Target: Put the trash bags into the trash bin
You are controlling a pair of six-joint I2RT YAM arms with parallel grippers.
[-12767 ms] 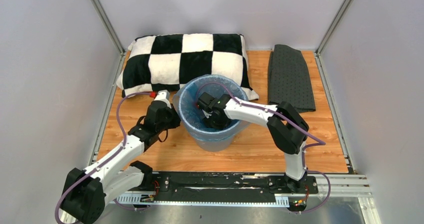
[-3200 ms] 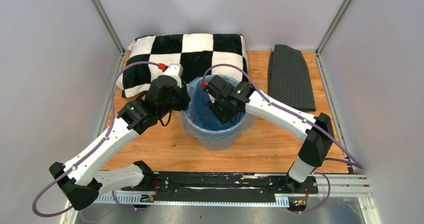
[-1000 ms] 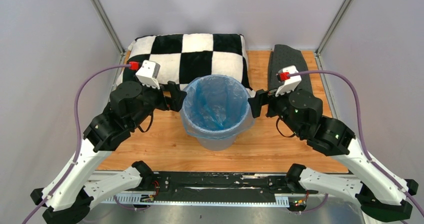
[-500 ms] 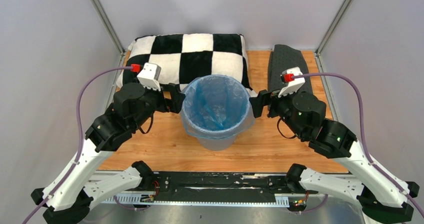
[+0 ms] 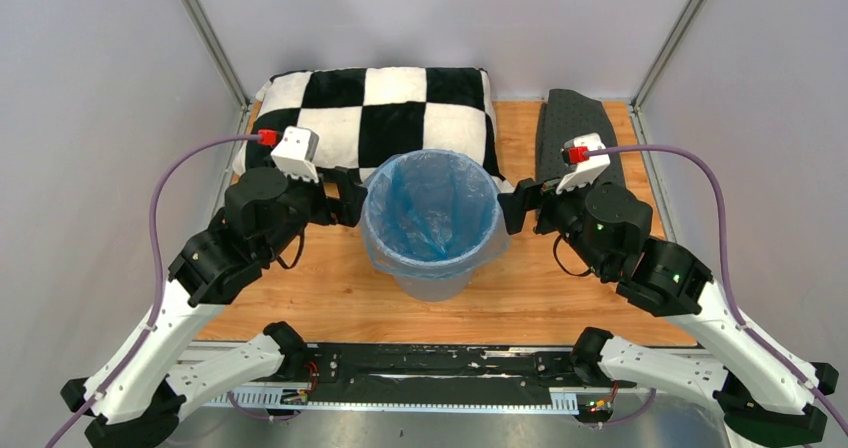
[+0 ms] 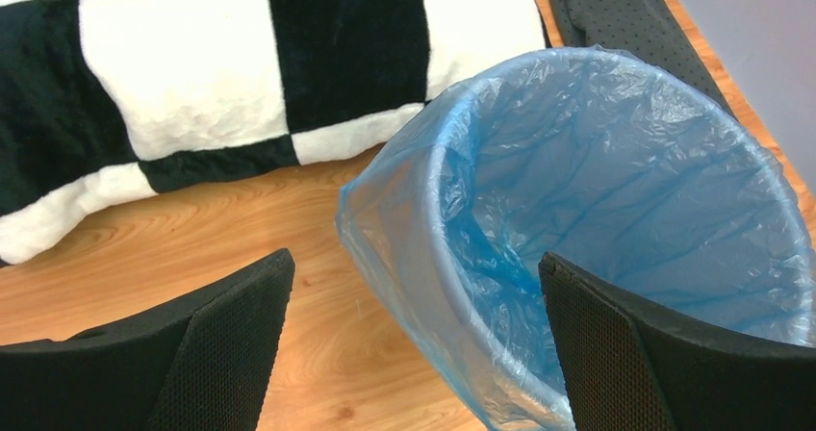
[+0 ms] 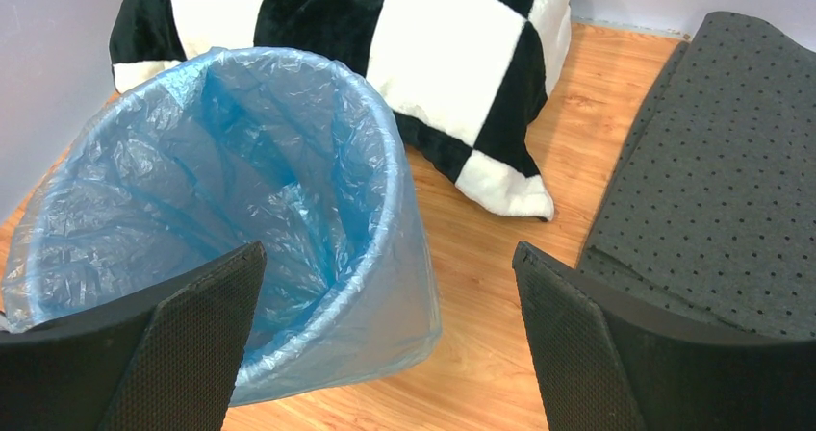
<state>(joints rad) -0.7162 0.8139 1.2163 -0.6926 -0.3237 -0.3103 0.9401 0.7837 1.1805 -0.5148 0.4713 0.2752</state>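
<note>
Plastic of the light-blue trash bag (image 5: 430, 203) lines the grey trash bin (image 5: 432, 286), its mouth folded over the rim. The bin stands on the table (image 5: 330, 303), just before the checkered pillow (image 5: 400, 108). The left gripper (image 5: 350, 196) and right gripper (image 5: 512, 208) flank the rim, jaws spread wide, holding nothing.

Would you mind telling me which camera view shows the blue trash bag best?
The top external view: the trash bag shows whole, folded over the rim of the trash bin all round. Each wrist view shows only part, the rest hidden or cropped.
</note>
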